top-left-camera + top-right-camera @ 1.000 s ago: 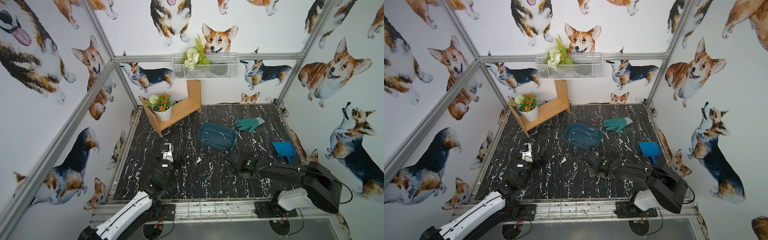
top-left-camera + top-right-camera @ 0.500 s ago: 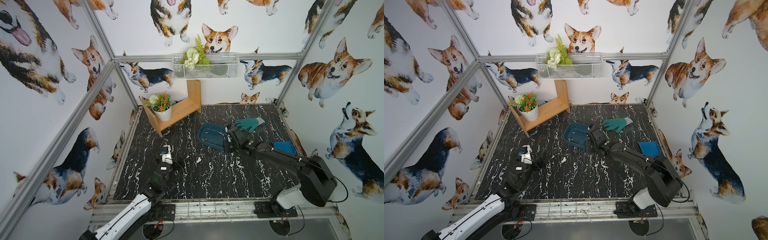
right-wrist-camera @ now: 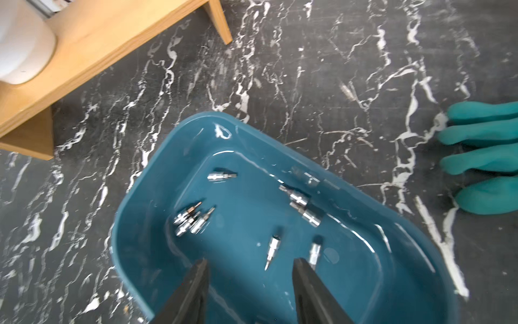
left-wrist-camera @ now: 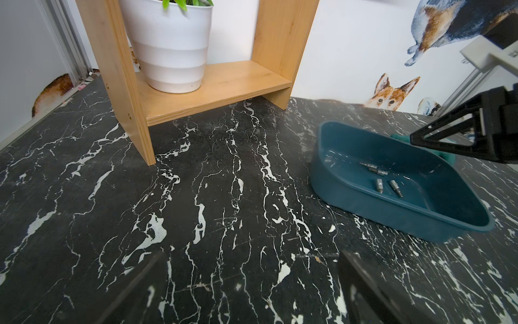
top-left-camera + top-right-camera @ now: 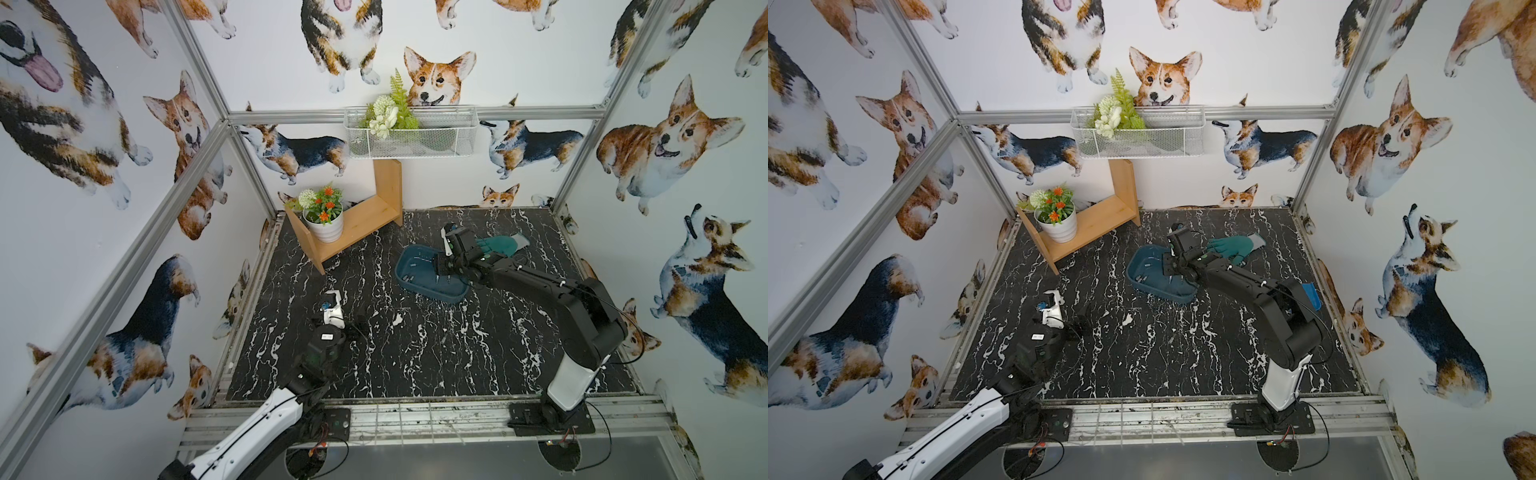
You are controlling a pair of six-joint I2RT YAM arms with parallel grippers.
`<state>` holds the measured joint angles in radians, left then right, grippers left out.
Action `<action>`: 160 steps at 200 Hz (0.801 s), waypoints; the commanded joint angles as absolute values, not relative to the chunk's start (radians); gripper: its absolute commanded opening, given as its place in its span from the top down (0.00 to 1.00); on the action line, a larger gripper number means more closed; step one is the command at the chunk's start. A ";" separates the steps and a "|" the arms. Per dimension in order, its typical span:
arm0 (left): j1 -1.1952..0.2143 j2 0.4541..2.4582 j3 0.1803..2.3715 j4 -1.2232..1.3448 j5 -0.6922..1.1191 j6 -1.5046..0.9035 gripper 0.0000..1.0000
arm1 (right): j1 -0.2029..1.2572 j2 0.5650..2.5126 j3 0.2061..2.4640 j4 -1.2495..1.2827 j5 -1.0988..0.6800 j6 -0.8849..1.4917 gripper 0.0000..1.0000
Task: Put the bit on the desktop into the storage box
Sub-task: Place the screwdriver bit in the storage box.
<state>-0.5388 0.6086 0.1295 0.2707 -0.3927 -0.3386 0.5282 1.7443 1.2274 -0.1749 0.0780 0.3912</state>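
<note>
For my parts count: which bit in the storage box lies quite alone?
The short bit nearest the storage box corner that faces the wooden shelf. The other bits lie in a cluster or side by side in pairs.

Both top views look steeply down from high above the front edge, nearly identical, taking in the whole desktop point(image 5: 374, 365). The left wrist camera sits low, looking across at the wooden shelf point(image 4: 213, 84). The right wrist camera looks down closely into the storage box point(image 3: 134, 252), which every view shares
</note>
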 commanded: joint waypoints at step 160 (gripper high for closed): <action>-0.538 0.614 0.135 0.290 -0.407 -0.341 0.00 | 0.833 1.416 0.752 -0.264 0.149 0.581 0.45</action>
<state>-0.5385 0.6167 0.1295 0.2714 -0.4007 -0.3386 0.8185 1.4055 0.7753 -0.2508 0.1349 0.5095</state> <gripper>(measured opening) 0.998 0.555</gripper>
